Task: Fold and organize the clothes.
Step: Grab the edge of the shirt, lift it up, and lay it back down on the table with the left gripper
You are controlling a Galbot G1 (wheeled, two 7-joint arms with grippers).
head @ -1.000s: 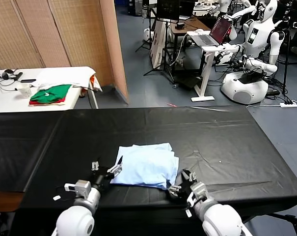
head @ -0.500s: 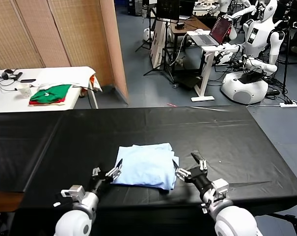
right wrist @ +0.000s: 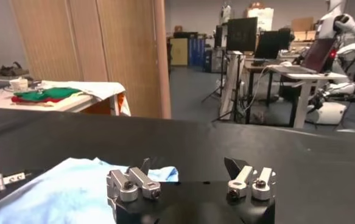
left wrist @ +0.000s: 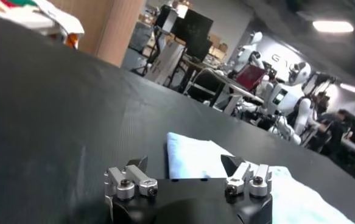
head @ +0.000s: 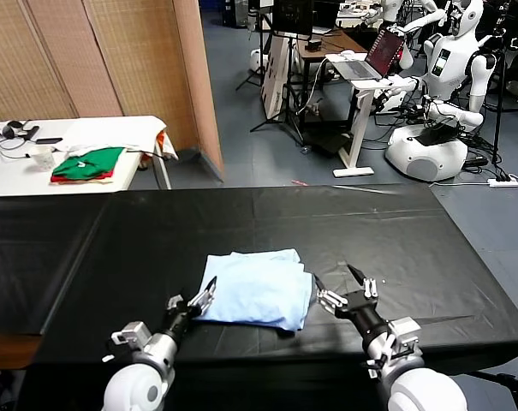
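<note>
- The T-shirt lies folded into a rough rectangle on the black table, near the front edge and about midway across. It is pale blue and lightly creased.
- The left gripper sits low over the table at the shirt's left front corner. Its fingers are spread; one tip is at the shirt's edge, and nothing is clasped between them.
- In the left wrist view the left gripper shows both fingers apart, with the shirt's corner lying flat on the table beyond the gap.
- The right gripper is just beside the shirt's right edge, fingers spread wide and holding nothing.
- In the right wrist view the right gripper has its fingers apart; the shirt spreads off to one side, partly behind one finger.
- A white side table stands well behind on the left, bearing a green-and-red folded pile.
</note>
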